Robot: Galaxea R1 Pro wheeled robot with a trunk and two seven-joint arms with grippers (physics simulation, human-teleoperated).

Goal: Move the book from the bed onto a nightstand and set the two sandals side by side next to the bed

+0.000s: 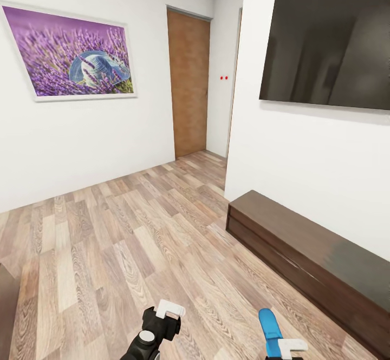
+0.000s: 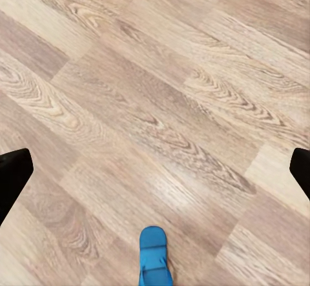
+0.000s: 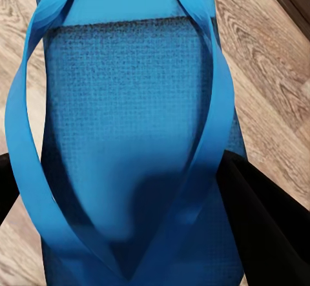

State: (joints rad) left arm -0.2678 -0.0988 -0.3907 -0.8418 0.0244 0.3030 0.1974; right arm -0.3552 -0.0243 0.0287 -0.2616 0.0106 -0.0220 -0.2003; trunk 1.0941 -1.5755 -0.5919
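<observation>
Blue sandal (image 3: pixel 129 137) sat clamped in right pincer (image 1: pixel 281 349), long axis running along fingers, heel pointing ahead. Second sandal (image 2: pixel 154 255) lay on plank floor (image 1: pixel 135 241), just below left pincer (image 1: pixel 162 319), which was spread wide, empty. Left arm nearer. Bed, book unseen.

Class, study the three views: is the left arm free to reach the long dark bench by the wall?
Probably not as things stand. The left gripper hangs open over bare wood floor, while the bench sits across on the right gripper's side, which holds a blue sandal.
</observation>
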